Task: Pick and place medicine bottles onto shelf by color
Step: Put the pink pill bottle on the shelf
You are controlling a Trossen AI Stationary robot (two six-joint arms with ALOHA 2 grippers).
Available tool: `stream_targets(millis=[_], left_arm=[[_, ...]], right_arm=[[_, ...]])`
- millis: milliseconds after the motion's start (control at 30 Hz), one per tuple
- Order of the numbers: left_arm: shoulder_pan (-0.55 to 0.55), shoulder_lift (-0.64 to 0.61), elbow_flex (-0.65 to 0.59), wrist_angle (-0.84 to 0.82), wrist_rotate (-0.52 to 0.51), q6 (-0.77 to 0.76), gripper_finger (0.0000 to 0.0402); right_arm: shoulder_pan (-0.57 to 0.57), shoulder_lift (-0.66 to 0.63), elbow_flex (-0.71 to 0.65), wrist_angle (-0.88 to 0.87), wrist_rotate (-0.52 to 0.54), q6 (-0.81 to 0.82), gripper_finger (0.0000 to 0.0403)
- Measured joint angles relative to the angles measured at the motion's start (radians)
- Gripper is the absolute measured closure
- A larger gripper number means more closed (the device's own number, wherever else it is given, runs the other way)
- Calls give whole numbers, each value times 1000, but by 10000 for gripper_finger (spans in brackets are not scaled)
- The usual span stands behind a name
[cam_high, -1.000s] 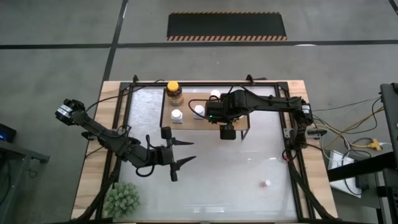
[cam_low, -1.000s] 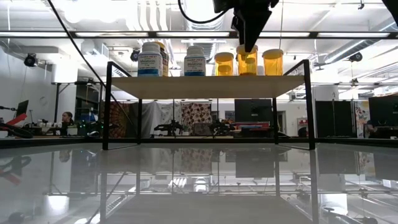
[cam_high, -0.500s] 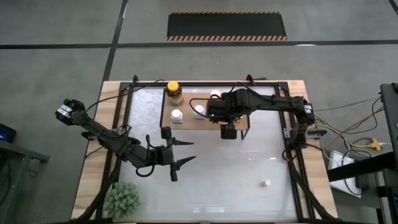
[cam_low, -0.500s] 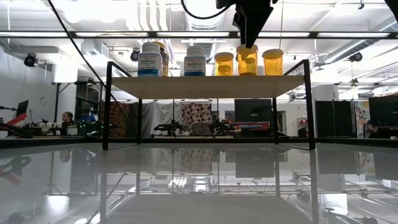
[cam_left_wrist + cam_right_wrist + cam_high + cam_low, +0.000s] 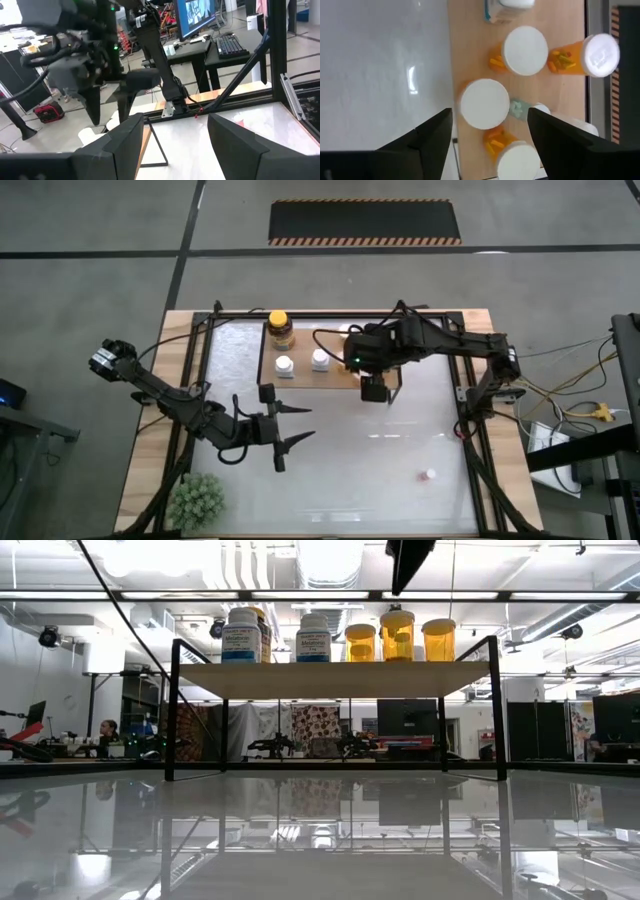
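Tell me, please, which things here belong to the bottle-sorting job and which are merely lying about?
Part of the job:
- shelf
- white bottles
- orange bottles
- amber jar
- small bottle on the table
- right claw, open over the shelf edge

Lying about:
- green plant
- left claw, waiting open

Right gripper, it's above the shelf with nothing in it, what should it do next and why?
Probably swing away toward the small white bottle lying alone on the table. The right gripper is open and empty above the orange bottles already standing on the shelf, so that placement looks finished.
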State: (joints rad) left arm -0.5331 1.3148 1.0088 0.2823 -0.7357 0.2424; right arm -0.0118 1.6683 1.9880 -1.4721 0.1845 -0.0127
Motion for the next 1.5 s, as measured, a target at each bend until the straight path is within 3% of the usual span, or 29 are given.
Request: stream_targets(millis=[200,400,467,833,1067,1233,1400,1500], left_arm=[[-3,-1,23,6,0,-1,196],[-8,-2,19,-1,-1,0,196],[-8,-1,17,-1,-1,-1,196],[-12,1,15,-5,-2,35,196],[-12,0,15,-4,-2,52,196],[-12,0,15,-4,-2,53,196],[-12,0,15,-5,-2,61,196],[-12,0,15,-10,-2,61,196]], right_arm=[[85,-70,-50,82,-2,60,164],[230,-147,-183,156,-20,321,167],[295,-167,-247,184,-69,417,166],[624,-293,-477,148,-200,1284,163],[785,-333,-545,94,-211,1648,123],[856,-319,-587,102,-215,1728,95],[914,-295,-616,102,-215,1619,88],[932,-292,-622,101,-223,1634,93]])
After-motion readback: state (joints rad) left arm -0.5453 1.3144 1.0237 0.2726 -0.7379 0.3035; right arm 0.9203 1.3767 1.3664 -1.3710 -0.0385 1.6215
